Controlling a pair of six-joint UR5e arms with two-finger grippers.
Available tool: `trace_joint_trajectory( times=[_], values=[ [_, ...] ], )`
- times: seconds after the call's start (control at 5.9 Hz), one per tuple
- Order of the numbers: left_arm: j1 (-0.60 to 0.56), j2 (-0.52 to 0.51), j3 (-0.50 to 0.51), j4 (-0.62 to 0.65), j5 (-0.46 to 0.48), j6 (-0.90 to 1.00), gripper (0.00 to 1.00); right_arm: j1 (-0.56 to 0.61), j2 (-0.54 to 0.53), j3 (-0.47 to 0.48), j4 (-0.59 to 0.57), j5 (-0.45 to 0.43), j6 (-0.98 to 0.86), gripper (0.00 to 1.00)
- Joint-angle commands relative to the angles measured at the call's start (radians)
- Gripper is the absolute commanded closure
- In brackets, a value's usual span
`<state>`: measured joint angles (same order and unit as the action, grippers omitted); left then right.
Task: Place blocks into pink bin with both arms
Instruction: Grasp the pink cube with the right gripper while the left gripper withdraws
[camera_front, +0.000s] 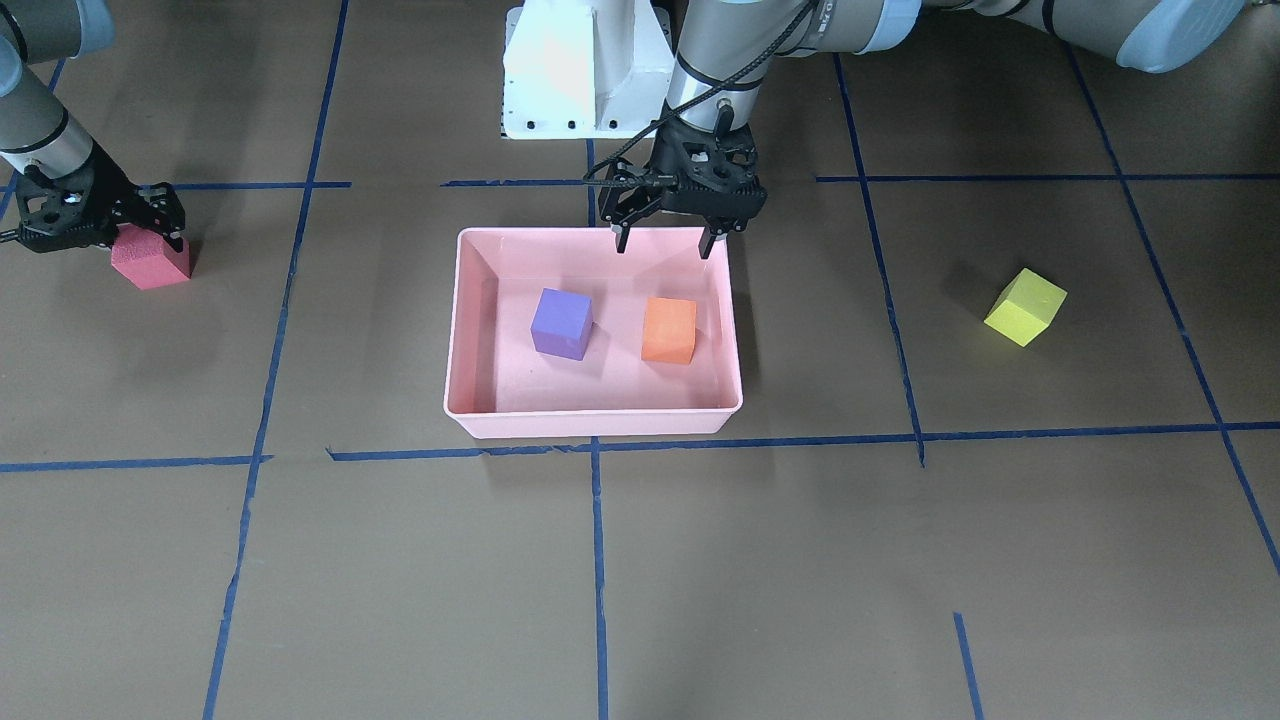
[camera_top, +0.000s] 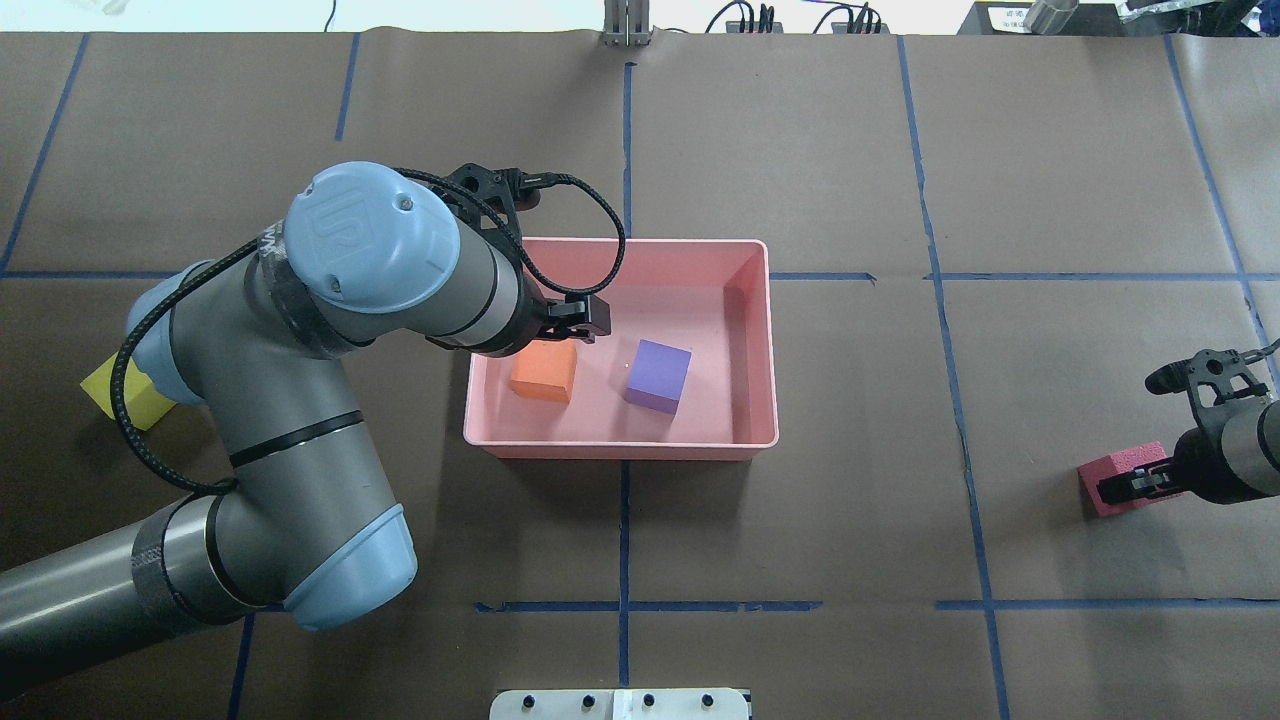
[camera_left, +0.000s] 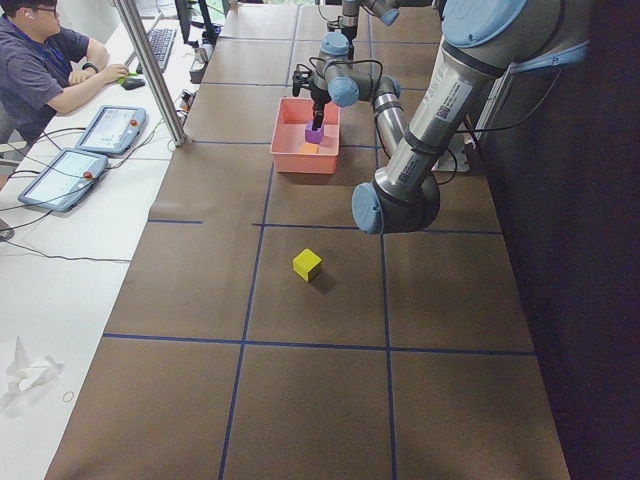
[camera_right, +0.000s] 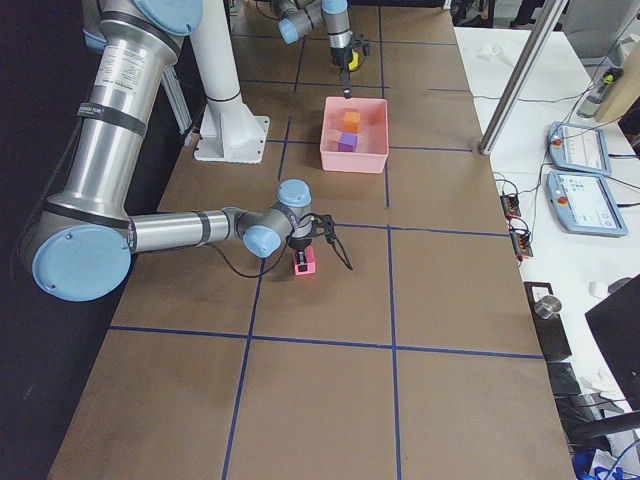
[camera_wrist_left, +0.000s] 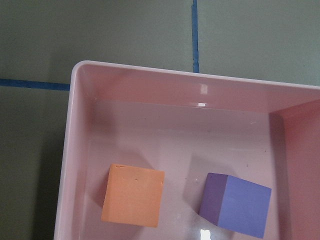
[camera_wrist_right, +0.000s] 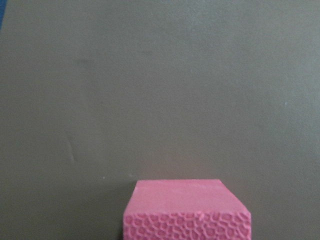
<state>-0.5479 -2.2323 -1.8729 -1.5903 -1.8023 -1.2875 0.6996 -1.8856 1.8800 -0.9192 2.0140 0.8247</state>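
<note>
The pink bin (camera_front: 595, 425) sits mid-table and holds the purple block (camera_front: 561, 322) and the orange block (camera_front: 669, 329), both also in the left wrist view (camera_wrist_left: 235, 204) (camera_wrist_left: 132, 195). My left gripper (camera_front: 664, 245) hangs open and empty above the bin's robot-side wall. My right gripper (camera_front: 100, 240) is open and low at the red block (camera_front: 150, 262). Its two fingers stand on either side of the block. The red block fills the bottom of the right wrist view (camera_wrist_right: 187, 210). The yellow-green block (camera_front: 1025, 307) lies alone on the table on my left side.
The white pedestal base (camera_front: 585, 70) stands behind the bin. Blue tape lines cross the brown table. In the overhead view my left arm's elbow (camera_top: 370, 240) covers part of the yellow-green block (camera_top: 125, 395). An operator (camera_left: 50, 60) sits at a side desk beyond a metal post (camera_left: 150, 70).
</note>
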Motion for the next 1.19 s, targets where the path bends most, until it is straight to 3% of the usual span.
trace_joint_trajectory(
  times=[0.0, 0.17, 0.51, 0.68, 1.02],
  values=[
    [-0.003, 0.061, -0.05, 0.036, -0.034, 0.093, 0.0, 0.001, 0.046, 0.019, -0.006, 0.032, 0.007, 0.7],
    [-0.021, 0.104, -0.121, 0.108, -0.073, 0.244, 0.0, 0.018, 0.083, 0.028, -0.016, 0.057, 0.016, 0.71],
    [-0.11, 0.196, -0.166, 0.142, -0.13, 0.51, 0.0, 0.035, 0.255, 0.146, -0.364, 0.072, 0.02, 0.71],
    [-0.212, 0.268, -0.167, 0.133, -0.216, 0.683, 0.0, 0.034, 0.421, 0.157, -0.532, 0.072, 0.095, 0.71],
    [-0.328, 0.366, -0.166, 0.128, -0.25, 0.873, 0.0, 0.015, 0.775, 0.124, -0.891, 0.069, 0.206, 0.71]
  ],
)
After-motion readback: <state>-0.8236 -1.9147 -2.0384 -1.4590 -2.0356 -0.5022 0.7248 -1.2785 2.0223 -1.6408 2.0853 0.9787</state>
